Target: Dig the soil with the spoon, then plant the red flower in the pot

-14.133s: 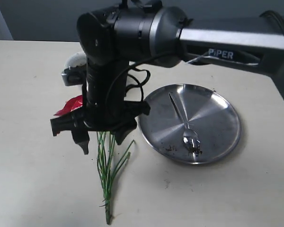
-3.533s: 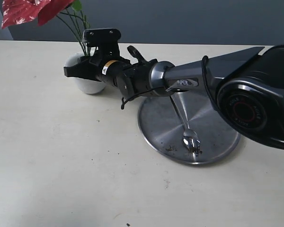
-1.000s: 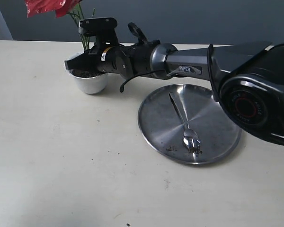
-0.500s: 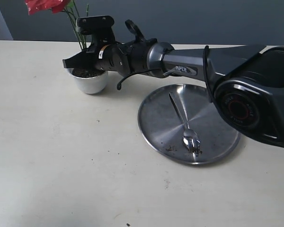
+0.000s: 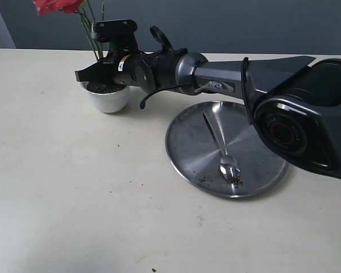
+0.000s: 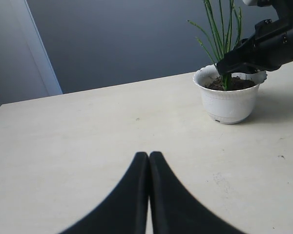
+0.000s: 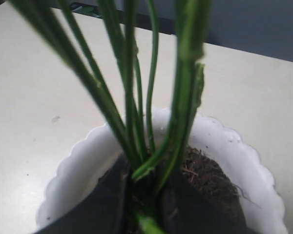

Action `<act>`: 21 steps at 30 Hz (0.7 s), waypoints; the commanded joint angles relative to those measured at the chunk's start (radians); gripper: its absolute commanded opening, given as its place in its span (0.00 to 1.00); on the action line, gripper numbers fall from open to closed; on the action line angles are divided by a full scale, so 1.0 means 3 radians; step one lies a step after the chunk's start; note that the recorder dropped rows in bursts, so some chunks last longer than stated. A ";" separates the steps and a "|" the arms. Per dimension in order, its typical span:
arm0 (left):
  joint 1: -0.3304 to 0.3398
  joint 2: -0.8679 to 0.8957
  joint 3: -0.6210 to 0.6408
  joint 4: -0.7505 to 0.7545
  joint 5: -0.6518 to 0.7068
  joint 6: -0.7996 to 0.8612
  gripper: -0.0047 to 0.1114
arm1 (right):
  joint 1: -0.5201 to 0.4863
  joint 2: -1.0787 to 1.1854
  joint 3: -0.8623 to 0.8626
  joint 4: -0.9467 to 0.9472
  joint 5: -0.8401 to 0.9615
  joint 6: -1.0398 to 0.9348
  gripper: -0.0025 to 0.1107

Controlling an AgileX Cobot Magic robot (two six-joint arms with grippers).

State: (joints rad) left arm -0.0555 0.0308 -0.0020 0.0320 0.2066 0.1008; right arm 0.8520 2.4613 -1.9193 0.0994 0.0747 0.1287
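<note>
The small white scalloped pot [image 5: 109,100] stands at the far left of the table with dark soil [image 6: 236,84] inside. My right gripper [image 5: 91,74] reaches across just above the pot's mouth and is shut on the green stems [image 7: 136,122] of the red flower [image 5: 55,5]. The stems' lower ends sit down in the soil [image 7: 211,176] inside the pot's rim [image 7: 256,158], and the bloom rises above. The spoon [image 5: 228,166] lies on the steel plate. My left gripper [image 6: 149,157] hovers well up over bare table, shut and empty, well apart from the pot [image 6: 229,100].
The large round steel plate [image 5: 182,128] sits right of centre with crumbs of dirt near the spoon's bowl. The right arm's long black body spans from the right edge to the pot. A grey wall stands behind the table's far edge.
The right gripper with the stems has moved across the table to the pot. The spoon and plate have not moved.
</note>
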 commanded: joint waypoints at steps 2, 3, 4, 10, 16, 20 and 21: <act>0.0010 -0.0024 0.0007 -0.0004 -0.0016 -0.0008 0.04 | -0.0008 0.0145 0.0068 0.0019 0.0543 0.0019 0.02; 0.0010 -0.0024 0.0007 -0.0004 -0.0016 -0.0008 0.04 | -0.0008 0.0145 0.0068 0.0019 0.0542 0.0025 0.02; 0.0010 -0.0024 0.0007 -0.0004 -0.0016 -0.0008 0.04 | -0.0008 0.0145 0.0068 0.0019 0.0542 0.0051 0.02; 0.0010 -0.0024 0.0007 -0.0004 -0.0016 -0.0008 0.04 | -0.0008 0.0252 0.0068 0.0019 0.0573 0.0195 0.02; 0.0010 -0.0024 0.0007 -0.0004 -0.0016 -0.0008 0.04 | -0.0008 0.0319 0.0068 0.0019 0.0673 0.0195 0.02; 0.0010 -0.0024 0.0007 -0.0004 -0.0016 -0.0008 0.04 | -0.0008 0.0321 0.0068 0.0019 0.0774 0.0195 0.02; 0.0010 -0.0024 0.0007 -0.0004 -0.0016 -0.0008 0.04 | -0.0008 0.0321 0.0068 0.0019 0.0792 0.0200 0.02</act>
State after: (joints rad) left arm -0.0555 0.0308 -0.0020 0.0320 0.2066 0.1008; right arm 0.8484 2.4882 -1.9348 0.0994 0.0808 0.1797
